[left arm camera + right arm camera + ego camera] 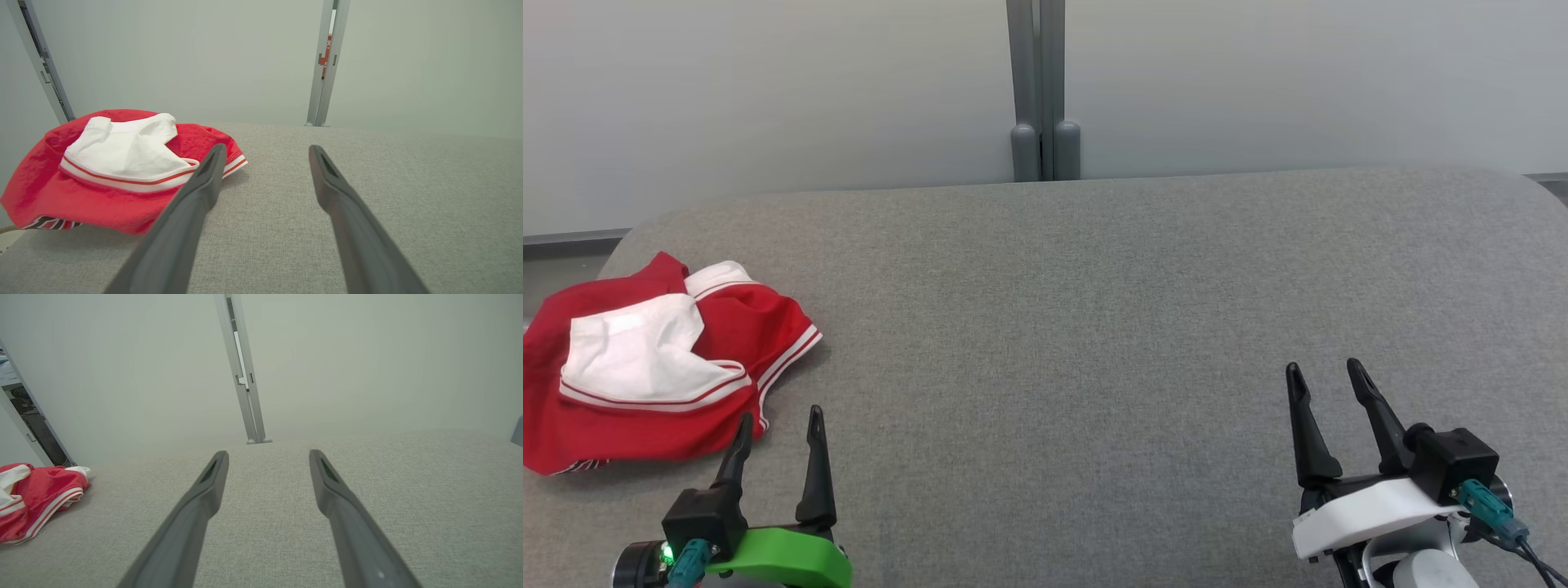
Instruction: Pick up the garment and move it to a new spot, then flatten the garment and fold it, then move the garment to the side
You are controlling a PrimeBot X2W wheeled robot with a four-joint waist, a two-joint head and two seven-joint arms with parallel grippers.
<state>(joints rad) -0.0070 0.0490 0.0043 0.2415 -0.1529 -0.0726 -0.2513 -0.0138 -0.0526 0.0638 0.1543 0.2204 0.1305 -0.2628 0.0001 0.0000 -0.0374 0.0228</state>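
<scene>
The garment (pixel 645 367) is a crumpled red piece with white panels and white-striped hems, lying at the left edge of the grey fabric surface (pixel 1094 327). In the left wrist view the garment (pixel 114 175) sits just left of my fingers. My left gripper (pixel 778 420) is open at the lower left, its fingertips close to the garment's near right corner and holding nothing; the left gripper (pixel 265 151) shows a wide gap. My right gripper (pixel 1325 369) stands open at the lower right, far from the cloth. The right gripper (pixel 267 455) is empty, with the garment (pixel 36 498) at far left.
A pale wall with a grey vertical post (pixel 1037 90) rises behind the surface's far edge. The grey surface stretches wide between the two grippers and to the right. Its left edge runs right under the garment.
</scene>
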